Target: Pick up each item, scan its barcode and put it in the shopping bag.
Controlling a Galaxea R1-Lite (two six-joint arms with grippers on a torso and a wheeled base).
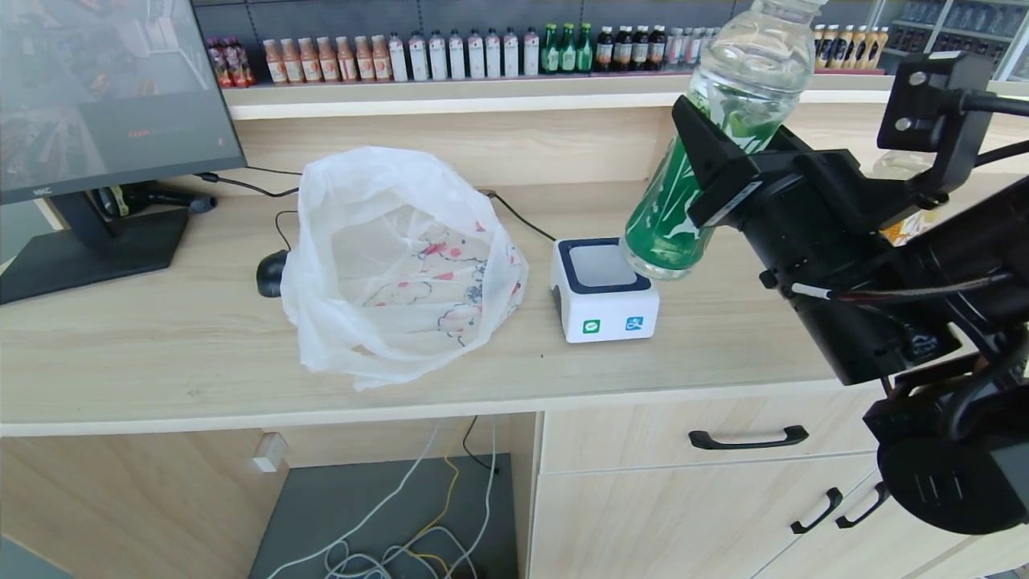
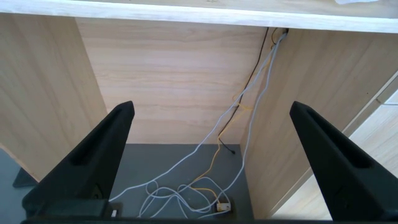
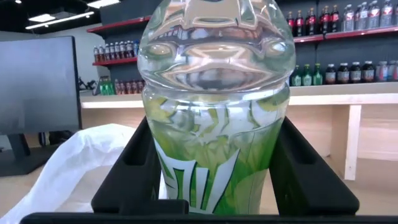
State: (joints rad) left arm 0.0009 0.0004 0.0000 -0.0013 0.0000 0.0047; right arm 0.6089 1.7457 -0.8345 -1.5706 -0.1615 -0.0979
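My right gripper (image 1: 711, 161) is shut on a clear bottle with a green label (image 1: 707, 169), held tilted in the air with its base just above the right edge of the white scanner box (image 1: 603, 289). In the right wrist view the bottle (image 3: 214, 124) sits between the two black fingers (image 3: 134, 168). The white plastic shopping bag (image 1: 394, 265) stands open on the wooden counter (image 1: 161, 338), to the left of the scanner. My left gripper (image 2: 211, 162) hangs open below the counter, facing the cable recess with nothing between its fingers.
A monitor (image 1: 104, 88) on a black stand is at the counter's back left, with a black mouse (image 1: 272, 273) beside the bag. A raised shelf (image 1: 482, 84) behind holds a row of bottles. Drawers (image 1: 748, 438) sit under the counter's right side; loose cables (image 2: 205, 193) lie below.
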